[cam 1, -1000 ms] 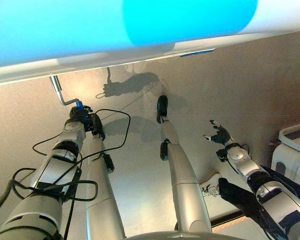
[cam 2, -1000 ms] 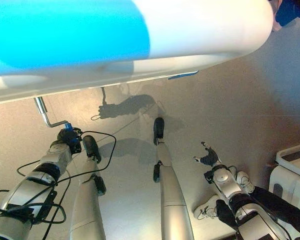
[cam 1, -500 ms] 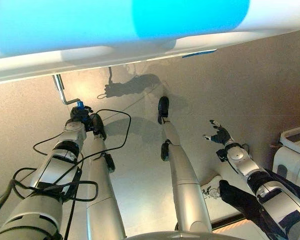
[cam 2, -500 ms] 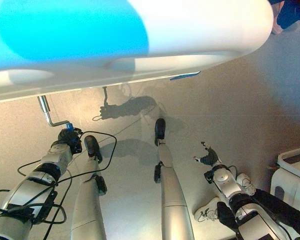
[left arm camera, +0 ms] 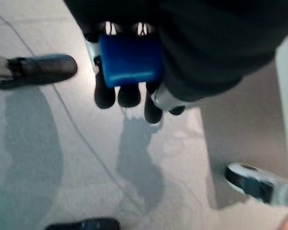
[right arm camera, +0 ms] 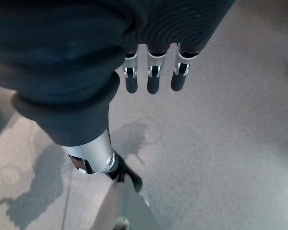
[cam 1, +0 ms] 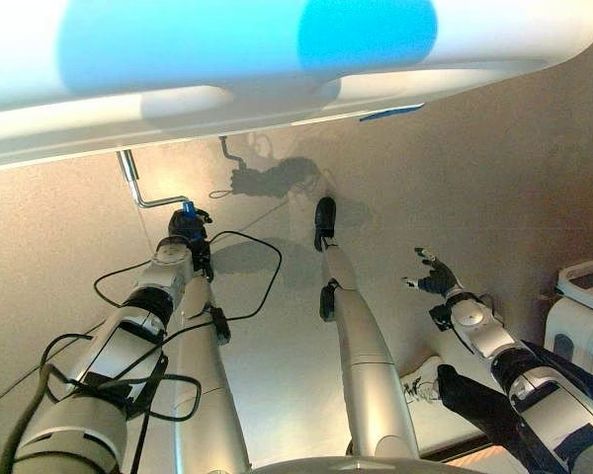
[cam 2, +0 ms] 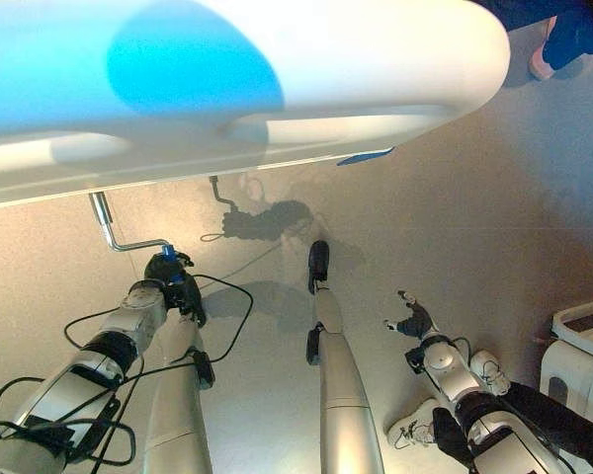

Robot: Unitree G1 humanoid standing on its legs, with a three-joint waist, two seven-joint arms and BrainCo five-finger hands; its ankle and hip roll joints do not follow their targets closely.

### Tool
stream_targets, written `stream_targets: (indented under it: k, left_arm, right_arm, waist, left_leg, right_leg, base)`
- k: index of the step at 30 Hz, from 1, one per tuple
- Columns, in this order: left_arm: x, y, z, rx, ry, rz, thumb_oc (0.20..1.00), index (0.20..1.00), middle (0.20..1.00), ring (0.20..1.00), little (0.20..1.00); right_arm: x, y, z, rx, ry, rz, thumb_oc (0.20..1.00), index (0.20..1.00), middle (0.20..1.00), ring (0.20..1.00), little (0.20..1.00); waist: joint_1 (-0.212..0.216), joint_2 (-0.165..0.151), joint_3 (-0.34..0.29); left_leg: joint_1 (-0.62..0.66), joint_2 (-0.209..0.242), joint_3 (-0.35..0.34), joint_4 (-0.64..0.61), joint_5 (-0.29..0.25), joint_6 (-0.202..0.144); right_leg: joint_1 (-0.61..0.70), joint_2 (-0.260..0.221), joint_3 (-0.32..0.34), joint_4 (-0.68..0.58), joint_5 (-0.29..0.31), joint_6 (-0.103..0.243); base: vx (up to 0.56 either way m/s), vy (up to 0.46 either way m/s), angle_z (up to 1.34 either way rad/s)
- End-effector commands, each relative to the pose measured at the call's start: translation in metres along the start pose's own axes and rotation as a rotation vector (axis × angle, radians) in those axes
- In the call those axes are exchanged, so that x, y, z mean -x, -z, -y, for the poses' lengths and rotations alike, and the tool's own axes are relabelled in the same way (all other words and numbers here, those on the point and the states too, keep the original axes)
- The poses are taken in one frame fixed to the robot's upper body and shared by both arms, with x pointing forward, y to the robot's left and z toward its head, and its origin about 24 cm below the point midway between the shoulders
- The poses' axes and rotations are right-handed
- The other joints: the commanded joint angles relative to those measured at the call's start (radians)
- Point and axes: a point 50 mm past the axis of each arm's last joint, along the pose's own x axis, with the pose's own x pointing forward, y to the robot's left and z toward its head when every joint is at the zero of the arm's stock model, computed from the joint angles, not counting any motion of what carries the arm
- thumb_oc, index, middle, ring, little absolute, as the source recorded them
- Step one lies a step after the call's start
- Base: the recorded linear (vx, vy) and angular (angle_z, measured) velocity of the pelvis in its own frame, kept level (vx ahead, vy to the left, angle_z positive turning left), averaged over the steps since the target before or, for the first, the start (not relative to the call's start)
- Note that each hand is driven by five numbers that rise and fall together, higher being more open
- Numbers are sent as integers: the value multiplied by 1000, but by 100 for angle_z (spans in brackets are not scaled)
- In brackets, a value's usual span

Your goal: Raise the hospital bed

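1. Across the top of both eye views runs the pale underside edge of the hospital bed [cam 1: 277, 109], with a bright blue patch on its upper surface.
2. Just below the bed's edge, in the upper left of the frame, a bent metal crank [cam 1: 138, 188] hangs down and turns sideways toward a blue handle [cam 1: 188, 207].
3. The left robot hand [cam 1: 186, 225] sits at the end of that crank, left of centre in the frame, its fingers clenched round the blue handle.
4. In the left wrist view the blue handle [left arm camera: 129, 60] is a boxy blue block, with dark fingertips [left arm camera: 128, 96] wrapped over its lower edge and the left robot hand [left arm camera: 201, 48] taking up the upper right of the frame.
5. The right robot hand [cam 1: 435, 279] is held out in the right half of the frame, well apart from the crank, above the grey floor [cam 1: 494, 168], fingers spread and grasping nothing.
6. The right wrist view shows the right robot hand [right arm camera: 153, 72] with its fingers straight and released over bare floor.
7. A white unit [cam 1: 583, 316] stands at the right edge of the frame.
8. A person's white shoe [cam 2: 489, 370] and dark trouser leg show at the lower right, beside the right arm.
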Motion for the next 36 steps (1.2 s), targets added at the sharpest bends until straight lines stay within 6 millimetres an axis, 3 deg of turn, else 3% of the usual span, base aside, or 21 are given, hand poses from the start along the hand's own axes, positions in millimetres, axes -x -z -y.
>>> stream_targets:
  k: [1,10,12,14,16,20,29,36]
  left_arm:
    - [11,-59,56,-95,280,298,200,200,200,200,200]
    - [45,-81,62,-122,477,446,200,200,200,200,200]
    - [62,-88,60,-109,545,491,200,200,200,200,200]
    - [62,-88,59,-109,544,491,200,200,200,200,200]
    - [82,-87,48,-114,613,504,200,200,200,200,200]
    - [103,-85,31,-119,649,510,200,200,200,200,200]
    - [131,-66,-3,-134,667,415,200,200,200,200,200]
    - [139,-57,-21,-148,648,360,200,200,200,200,200]
  right_arm:
    - [16,26,18,78,-4,-52,1000,1000,1000,1000,1000]
    - [28,45,21,96,-12,-98,1000,1000,1000,1000,1000]
    - [31,51,19,89,-13,-116,1000,1000,1000,1000,1000]
    - [31,51,19,89,-13,-116,1000,1000,1000,1000,1000]
    - [36,59,15,82,-21,-133,1000,1000,1000,1000,1000]
    - [41,67,14,80,-20,-157,1000,1000,1000,1000,1000]
    - [51,83,14,94,-35,-196,1000,1000,1000,1000,1000]
    - [57,88,16,106,-50,-199,1000,1000,1000,1000,1000]
  waist:
    - [-43,62,15]
    - [-39,91,13]
    - [-31,105,15]
    - [-31,105,15]
    - [-20,115,13]
    - [-4,126,13]
    - [26,138,21]
    - [38,142,30]
  left_leg:
    - [-27,-18,-31,15,-8,40]
    - [-21,-22,-21,11,-6,44]
    - [-21,-25,-21,12,-7,44]
    - [-21,-25,-21,12,-7,44]
    - [-25,-27,-21,19,-10,46]
    - [-27,-32,-22,22,-10,48]
    - [-31,-39,-32,29,-12,53]
    - [-32,-43,-35,33,-7,56]
  right_leg:
    - [24,11,10,9,-49,66]
    - [21,11,14,10,-52,68]
    - [21,9,13,14,-55,68]
    - [21,9,13,14,-55,68]
    - [20,6,11,19,-57,69]
    - [18,3,9,26,-61,70]
    - [22,-4,0,35,-67,73]
    - [27,-7,-5,39,-67,73]
  base:
    - [0,0,0]
    - [0,0,0]
    - [0,0,0]
    - [0,0,0]
    - [0,0,0]
    - [0,0,0]
    - [0,0,0]
    - [-3,-1,1]
